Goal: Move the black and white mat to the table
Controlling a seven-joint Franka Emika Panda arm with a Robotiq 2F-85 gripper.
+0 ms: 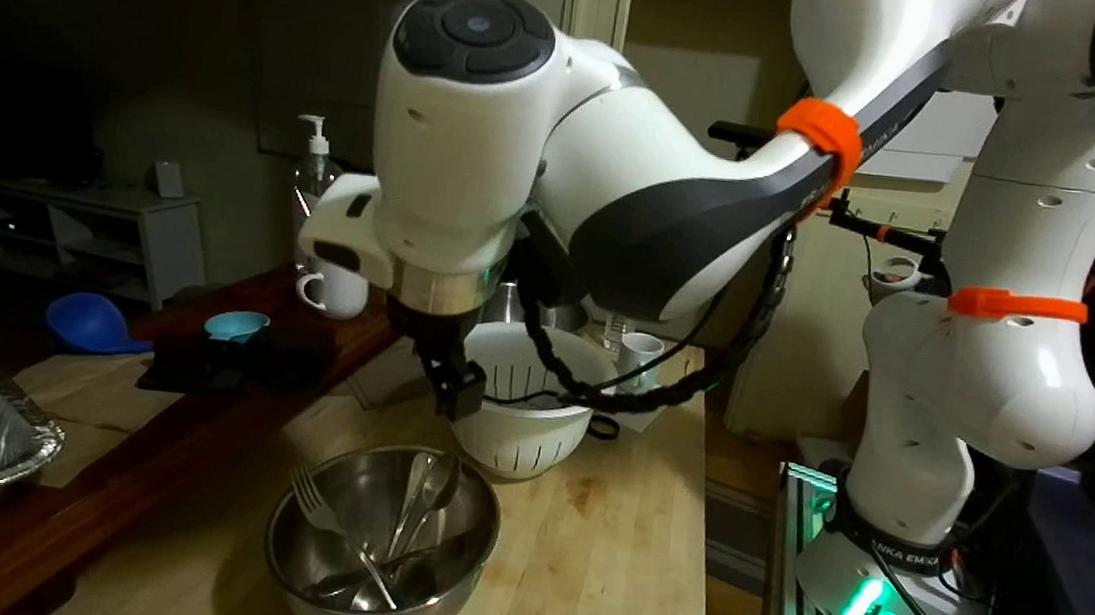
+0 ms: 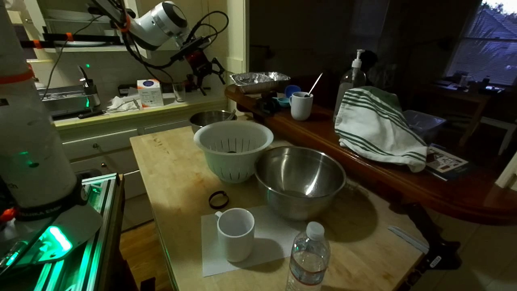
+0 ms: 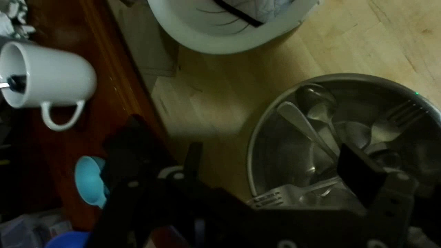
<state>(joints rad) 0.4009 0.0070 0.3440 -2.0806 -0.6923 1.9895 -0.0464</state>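
- While a white mug [image 3: 58,74] stands at left in the wrist view, the black and white mat [image 3: 267,8] lies partly visible inside the white colander [image 3: 213,43]
- Fingers [image 3: 360,175] spread apart
- Steel bowl [image 3: 386,90] with cutlery [image 3: 306,128], on the tabletop [image 3: 386,44]

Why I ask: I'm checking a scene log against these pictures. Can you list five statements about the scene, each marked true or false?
1. Forks and spoons lie in a metal bowl. True.
2. The gripper is closed tight. False: the gripper is open, its jaws apart, and it holds nothing.
3. A white mug stands on a sheet of paper on the table. True.
4. The water bottle lies on its side. False: the water bottle stands upright with its cap on.
5. Something black and whitish, perhaps the mat, lies inside the white strainer. True, though only part of it shows in the wrist view.
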